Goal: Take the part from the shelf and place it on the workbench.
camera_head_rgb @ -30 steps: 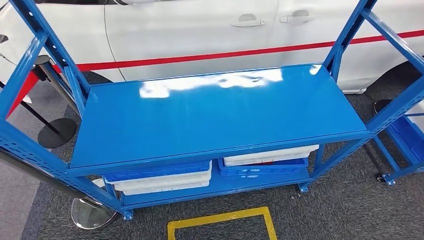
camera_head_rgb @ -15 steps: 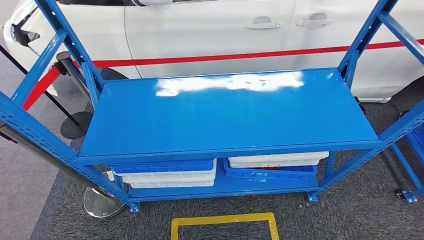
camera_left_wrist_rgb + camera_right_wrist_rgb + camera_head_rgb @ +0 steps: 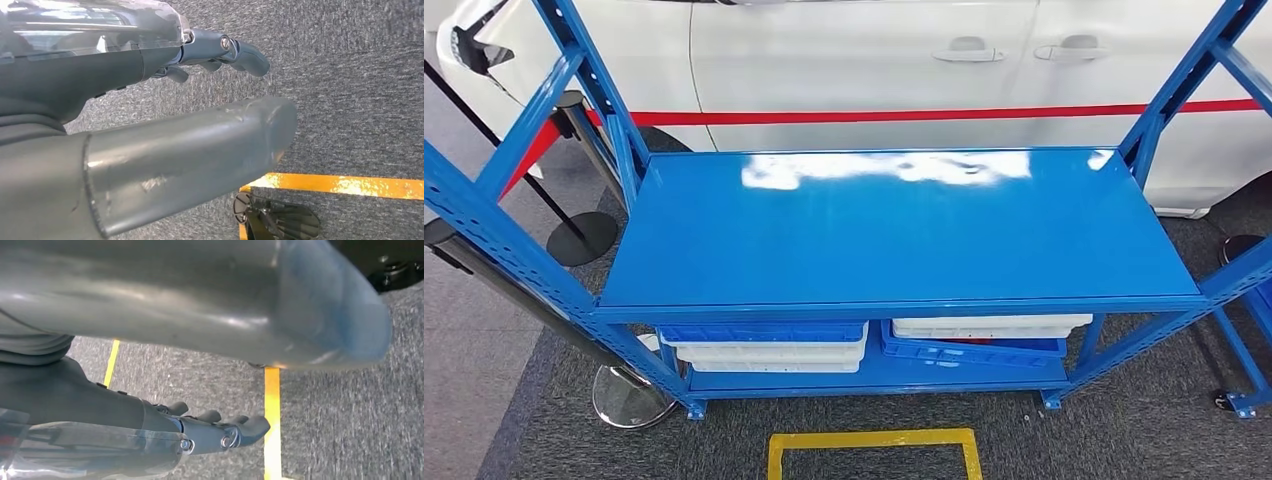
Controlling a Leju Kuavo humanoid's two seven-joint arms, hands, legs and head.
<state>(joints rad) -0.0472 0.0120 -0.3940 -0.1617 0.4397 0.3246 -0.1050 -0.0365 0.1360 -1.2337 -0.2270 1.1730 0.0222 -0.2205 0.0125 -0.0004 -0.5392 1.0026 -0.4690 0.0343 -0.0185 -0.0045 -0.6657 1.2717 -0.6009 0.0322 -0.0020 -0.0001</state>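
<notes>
The blue metal shelf (image 3: 904, 235) stands in front of me in the head view, and its glossy top board is bare. On its lower board, stacked blue and white bins (image 3: 769, 345) sit at the left. A white tray (image 3: 989, 326) lies on a tilted blue bin (image 3: 974, 349) at the right. I cannot make out a part in them. My left hand (image 3: 165, 155) hangs over the grey carpet, fingers (image 3: 235, 49) stretched out and apart from the thumb, holding nothing. My right hand (image 3: 165, 305) hangs the same way, its fingers (image 3: 225, 432) empty.
A white car (image 3: 874, 60) behind a red barrier belt stands close behind the shelf. Stanchion posts with round bases (image 3: 629, 397) stand at the left. A yellow floor marking (image 3: 874, 450) lies in front of the shelf. A wheeled blue frame (image 3: 1244, 390) is at the right.
The whole head picture has shifted: the camera moved, so the shelf now sits more squarely and further right in view. Nothing on the shelf has changed.
</notes>
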